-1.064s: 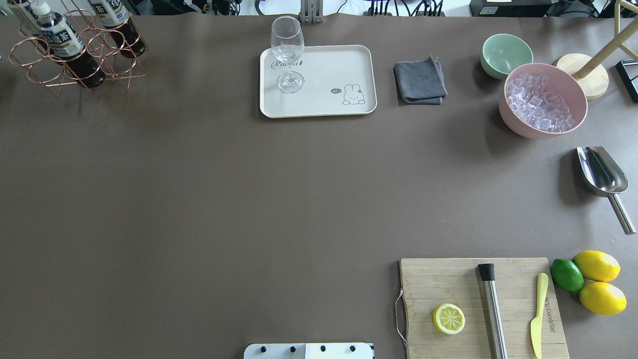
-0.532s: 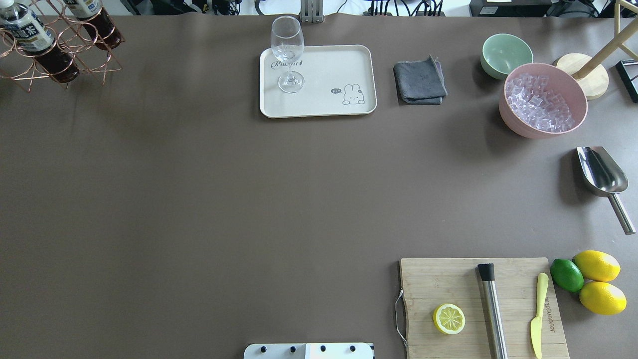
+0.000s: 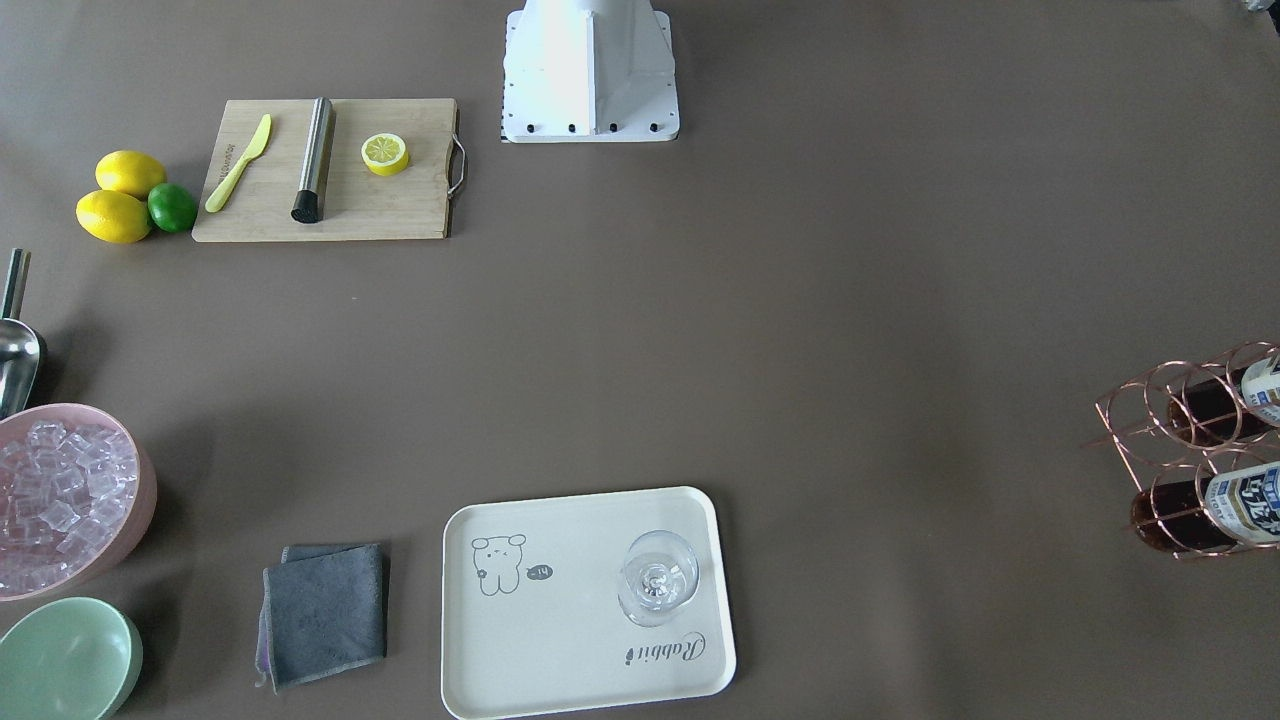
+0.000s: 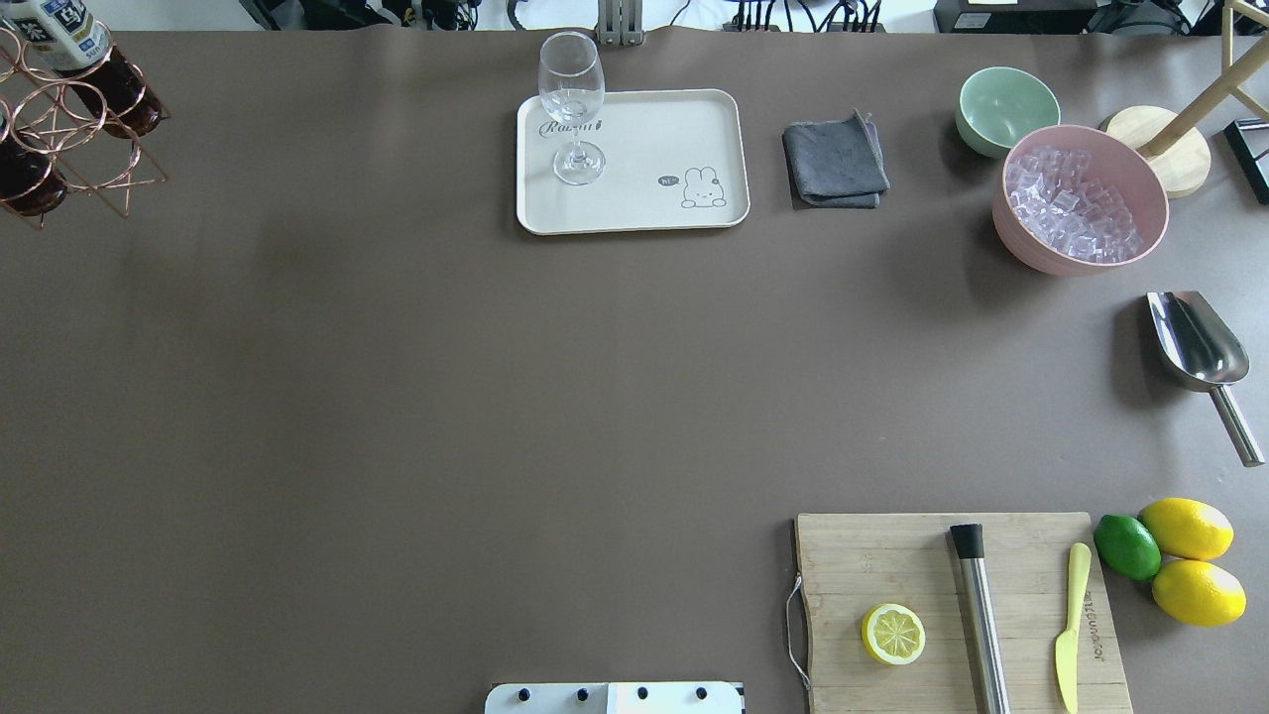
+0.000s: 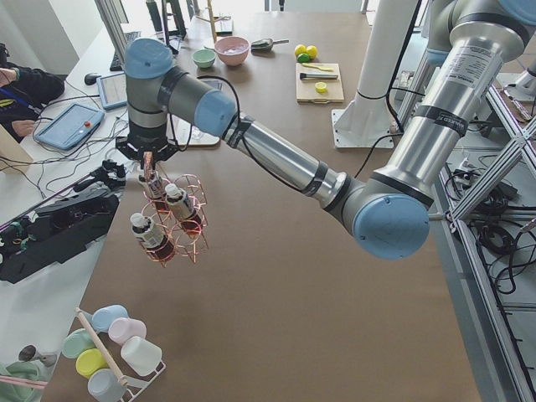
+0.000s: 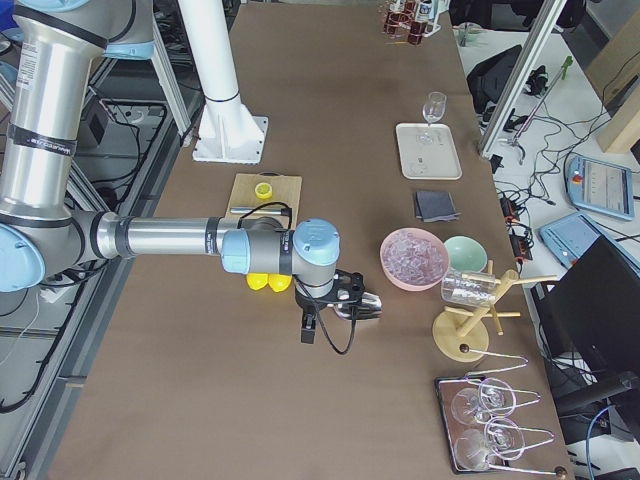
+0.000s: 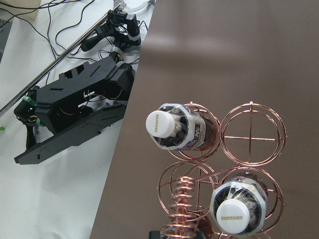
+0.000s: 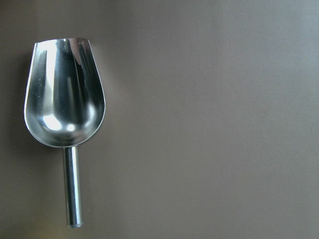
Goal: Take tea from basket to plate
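Observation:
The rose-gold wire basket [image 4: 74, 109] is at the table's far left end, partly cut off by the overhead view's edge. It also shows in the front view [image 3: 1150, 400] and the left side view [image 5: 188, 243]. It holds three tea bottles [image 5: 172, 205] with white caps [image 7: 172, 127]. My left gripper [image 5: 149, 163] is right above it, shut on the coiled handle [image 7: 182, 199]. The cream plate [image 4: 644, 198] lies at the far middle, apart from the basket. My right gripper [image 6: 311, 316] hovers over the metal scoop [image 8: 62, 99]; it is open.
A wine glass [image 4: 572, 99] stands on the plate's left part. A grey cloth [image 4: 835, 164], green bowl [image 4: 1006, 109] and pink tub of ice [image 4: 1081, 198] lie to its right. A cutting board [image 4: 892, 555] with lemon slice, muddler and knife sits near front right.
The basket with its bottles has moved steadily left along the table's far edge, and now lies partly outside the overhead view. Nothing else has moved.

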### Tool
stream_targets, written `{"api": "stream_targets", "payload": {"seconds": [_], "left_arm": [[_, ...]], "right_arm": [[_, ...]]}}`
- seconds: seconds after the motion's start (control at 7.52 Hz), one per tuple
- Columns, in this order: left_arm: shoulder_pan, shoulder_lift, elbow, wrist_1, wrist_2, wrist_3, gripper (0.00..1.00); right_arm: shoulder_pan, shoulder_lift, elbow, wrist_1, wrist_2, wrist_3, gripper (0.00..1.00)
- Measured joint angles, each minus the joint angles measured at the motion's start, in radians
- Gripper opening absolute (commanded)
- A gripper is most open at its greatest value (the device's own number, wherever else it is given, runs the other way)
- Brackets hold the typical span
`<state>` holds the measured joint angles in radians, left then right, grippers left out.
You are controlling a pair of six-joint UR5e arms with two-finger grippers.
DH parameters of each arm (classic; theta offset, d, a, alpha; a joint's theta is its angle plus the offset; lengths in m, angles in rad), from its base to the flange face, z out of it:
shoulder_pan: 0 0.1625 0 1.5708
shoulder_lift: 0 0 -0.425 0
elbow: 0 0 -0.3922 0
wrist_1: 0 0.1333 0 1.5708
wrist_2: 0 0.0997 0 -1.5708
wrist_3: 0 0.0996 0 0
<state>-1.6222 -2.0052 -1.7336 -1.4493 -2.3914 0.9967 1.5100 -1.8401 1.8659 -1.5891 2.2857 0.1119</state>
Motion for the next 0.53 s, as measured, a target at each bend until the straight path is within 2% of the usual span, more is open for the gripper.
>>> {"api": "stream_targets", "payload": {"seconds": [0.27, 0.53], "left_arm": [[0.059, 0.032, -0.276, 0.259, 0.002, -0.020, 0.00], [0.197, 0.035, -0.471, 0.336, 0.000, -0.140, 0.00]], "right_arm": [[-0.001, 0.000, -0.001, 0.000, 0.000, -0.001, 1.00], [-0.002, 0.001, -0.002, 0.000, 0.000, 0.000, 1.00]]}}
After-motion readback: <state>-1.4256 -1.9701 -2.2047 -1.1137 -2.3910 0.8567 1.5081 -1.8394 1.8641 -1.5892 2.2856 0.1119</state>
